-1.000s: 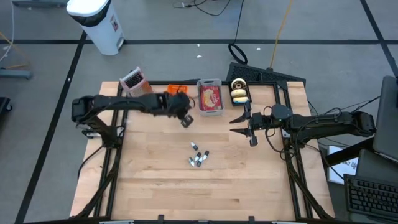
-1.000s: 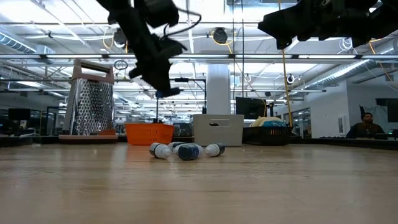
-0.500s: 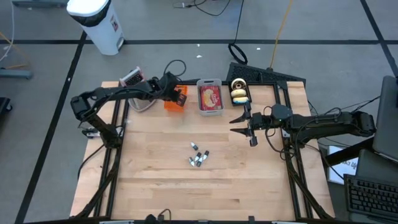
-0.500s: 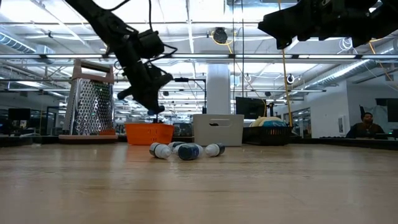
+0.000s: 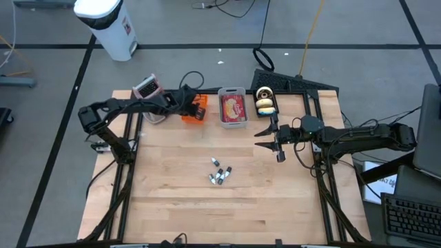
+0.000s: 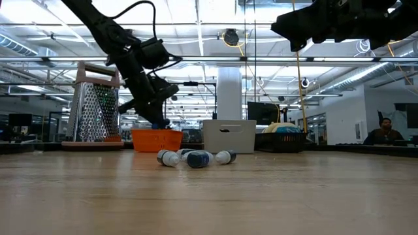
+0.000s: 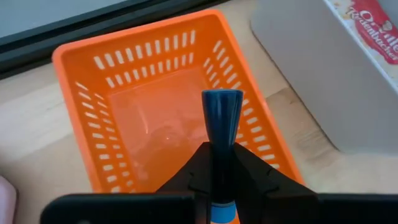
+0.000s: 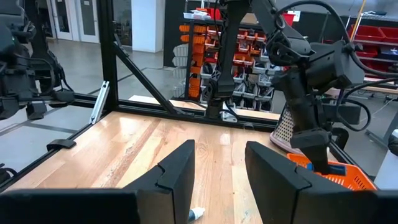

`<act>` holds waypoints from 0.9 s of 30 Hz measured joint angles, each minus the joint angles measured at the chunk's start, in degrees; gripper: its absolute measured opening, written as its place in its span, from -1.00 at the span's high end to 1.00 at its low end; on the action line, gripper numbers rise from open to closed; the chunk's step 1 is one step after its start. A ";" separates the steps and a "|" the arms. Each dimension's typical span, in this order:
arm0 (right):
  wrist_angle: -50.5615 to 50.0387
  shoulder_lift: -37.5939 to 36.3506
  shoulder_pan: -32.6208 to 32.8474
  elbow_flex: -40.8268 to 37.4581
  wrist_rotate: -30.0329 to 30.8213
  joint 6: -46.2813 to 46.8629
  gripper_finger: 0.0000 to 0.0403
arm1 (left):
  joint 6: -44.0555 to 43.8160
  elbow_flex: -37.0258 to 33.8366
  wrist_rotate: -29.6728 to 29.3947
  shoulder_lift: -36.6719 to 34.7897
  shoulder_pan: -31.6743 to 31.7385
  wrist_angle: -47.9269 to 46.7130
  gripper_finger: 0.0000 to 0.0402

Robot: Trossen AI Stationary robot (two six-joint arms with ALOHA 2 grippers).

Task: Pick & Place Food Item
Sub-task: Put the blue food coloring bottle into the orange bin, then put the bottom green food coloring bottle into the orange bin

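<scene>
Wooden desk (image 5: 172,200) | left fingers (image 7: 219,163) grip blue-capped tube (image 7: 221,118) above orange basket (image 7: 81,62) | unreleased; more tubes (image 5: 219,173) remain | right fingers (image 8: 273,162) apart, empty, idle

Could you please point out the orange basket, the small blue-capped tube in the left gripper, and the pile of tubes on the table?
orange basket (image 7: 81,56): left wrist view, on its far rim.
blue-capped tube (image 7: 222,112): left wrist view, on its blue cap.
pile of tubes (image 5: 219,173): high view, middle of the pile.

Overhead straight down, table-level across — both wrist views sharing the orange basket (image 7: 155,118).
</scene>
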 joint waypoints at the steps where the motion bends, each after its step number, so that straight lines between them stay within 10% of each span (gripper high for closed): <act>1: 0.00 0.00 0.00 0.00 0.00 0.00 0.36 | 0.00 0.00 -0.02 0.00 -0.15 0.10 0.81; 18: 0.00 0.00 0.00 0.00 0.00 0.13 0.36 | 0.27 0.00 -0.27 0.00 -0.29 -0.21 0.77; 27: 0.00 0.00 0.01 0.00 0.00 0.05 0.36 | 1.02 0.00 -1.42 0.00 -0.29 -0.21 0.23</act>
